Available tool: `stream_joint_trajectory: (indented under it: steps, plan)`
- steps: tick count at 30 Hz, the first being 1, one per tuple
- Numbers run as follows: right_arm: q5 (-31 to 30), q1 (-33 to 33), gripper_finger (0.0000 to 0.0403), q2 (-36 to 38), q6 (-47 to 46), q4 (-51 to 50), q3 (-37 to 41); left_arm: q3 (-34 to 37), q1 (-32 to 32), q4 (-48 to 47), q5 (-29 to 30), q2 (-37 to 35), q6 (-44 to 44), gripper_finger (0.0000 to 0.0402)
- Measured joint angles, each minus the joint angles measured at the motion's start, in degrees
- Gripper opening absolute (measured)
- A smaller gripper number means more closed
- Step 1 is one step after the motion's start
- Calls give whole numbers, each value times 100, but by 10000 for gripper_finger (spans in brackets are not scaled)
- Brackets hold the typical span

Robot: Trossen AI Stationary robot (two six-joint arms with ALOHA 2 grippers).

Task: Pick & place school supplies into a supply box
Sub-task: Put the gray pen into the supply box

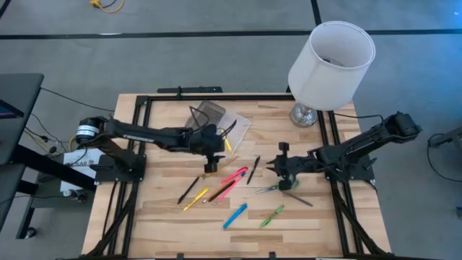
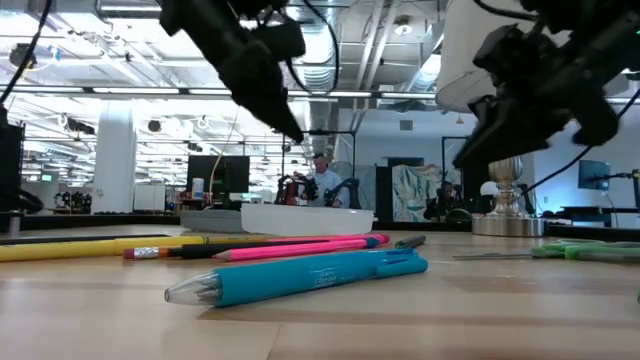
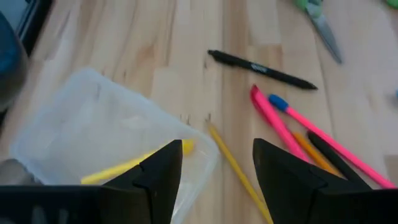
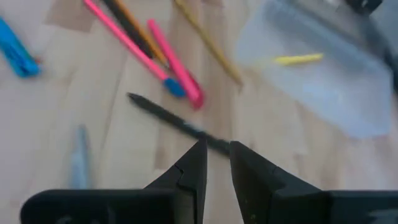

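Note:
The clear supply box (image 1: 229, 128) lies open on the table's far middle, a grey piece lying flat to its left. A short yellow stick (image 3: 134, 163) lies inside. My left gripper (image 1: 211, 157) hovers open over the box's near corner (image 3: 205, 149), above a yellow pencil (image 3: 236, 167). My right gripper (image 1: 277, 167) hangs above the table (image 2: 480, 150), its fingers a narrow gap apart, just right of a black pen (image 1: 253, 170) (image 4: 171, 118). Pink pens (image 1: 234, 175), a dark pen (image 1: 189, 189), a blue marker (image 1: 234, 215), a green marker (image 1: 272, 215) and scissors (image 1: 278, 188) lie flat on the wood.
A lamp with a white shade (image 1: 332, 54) stands on its metal base (image 1: 306, 114) at the far right, close to the right arm. Black frame rails (image 1: 144, 108) run along the table's sides. Bare wood shows along the near edge (image 1: 216, 242).

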State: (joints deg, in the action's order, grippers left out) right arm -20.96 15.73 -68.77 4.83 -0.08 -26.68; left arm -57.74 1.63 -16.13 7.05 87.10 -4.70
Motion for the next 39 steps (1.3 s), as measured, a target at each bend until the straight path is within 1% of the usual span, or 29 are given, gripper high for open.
stream_joint_trajectory:
  steps: [2, 5, 8, 11, 13, 16, 20, 23, 26, 29, 32, 35, 39]
  plan:
    - [158, -163, 66, -154, 366, 373, -11, 67, -190, -54, 162, -81, 156, 193]
    - [651, -472, 66, -502, 804, 774, -10, 166, -483, -131, 456, -128, 431, 193]
    - [1054, -748, 66, -961, 1002, 857, -175, 191, -749, -347, 812, -143, 660, 193]
    - [1077, -864, 66, -1254, 866, 607, -381, 190, -944, -467, 1201, -145, 791, 193]
    - [1089, -854, 66, -1289, 666, 208, -473, 191, -1034, -522, 1410, -143, 831, 193]
    - [1118, -707, 66, -1193, 272, -389, -555, 191, -1096, -676, 1526, -145, 897, 193]
    - [1053, -366, 66, -843, -397, -1140, -585, 191, -1101, -784, 1585, -143, 987, 193]
    - [1048, -9, 66, -544, -1061, -1525, -588, 191, -1101, -784, 1605, -141, 1004, 193]
    - [1046, 499, 66, -267, -1841, -1917, -595, 191, -1102, -858, 1615, -141, 1089, 193]
    - [978, 1114, 66, -116, -2862, -2332, -594, 191, -1111, -933, 1613, -141, 1174, 193]
    - [786, 1824, 66, -135, -3894, -2613, -592, 191, -1130, -970, 1621, -139, 1221, 193]
    - [393, 2515, 66, -228, -4819, -2693, -592, 191, -1139, -960, 1623, -139, 1223, 193]
    - [-82, 3153, 66, -369, -5726, -2759, -590, 191, -1139, -891, 1628, -139, 1225, 193]
